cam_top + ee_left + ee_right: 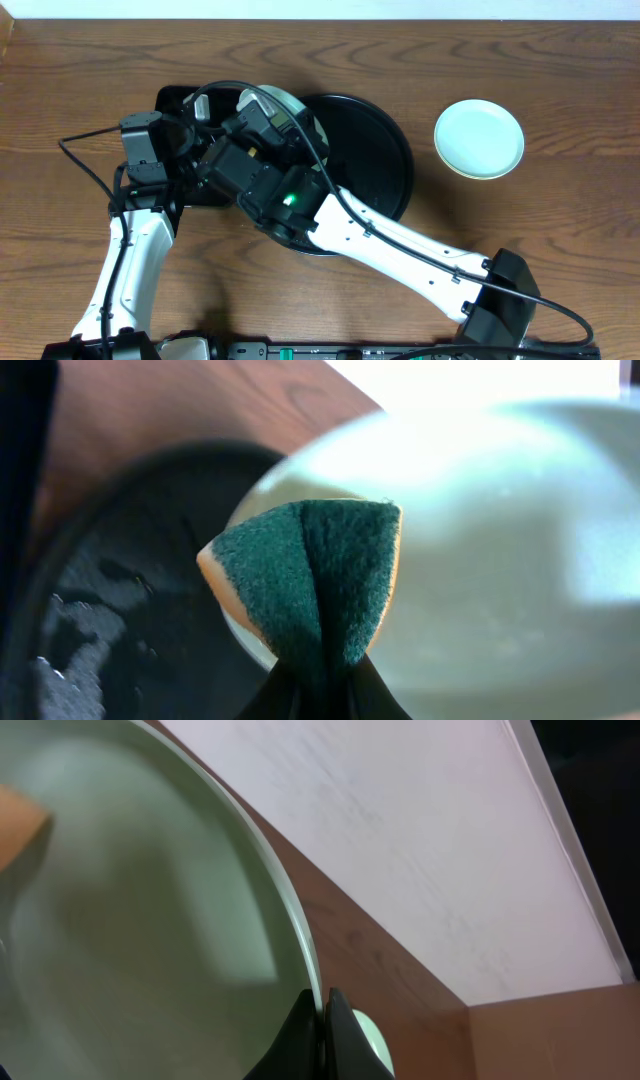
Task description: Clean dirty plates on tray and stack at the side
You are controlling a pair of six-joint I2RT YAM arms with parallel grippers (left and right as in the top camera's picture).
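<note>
Slippage is my main worry. The pale green plate (pixel 500 560) is tilted up over the round black tray (pixel 375 150), left of centre in the overhead view, and it hangs from a pinch on its rim alone. The tray looks wet and glossy, so I judge the rim may be slick too. A firm scrub across the face could twist the plate out of that pinch and drop it onto the tray or off its edge. Pushing near the far side of the plate would give the most leverage against the grip, so that is where I would be gentlest.

The right fingers (pixel 298 1045) are drawn together on the plate's edge, at the bottom centre of the right wrist view, with only the thin rim between them. The left fingers (pixel 375 695) are clamped tight on a folded green sponge (pixel 310 575), which overlaps the plate's lower left edge. I cannot tell whether it presses on the surface yet.

1 other plate (pixel 479 138) lies flat on the desk (pixel 560 60) at the upper right, well apart from the tray.
</note>
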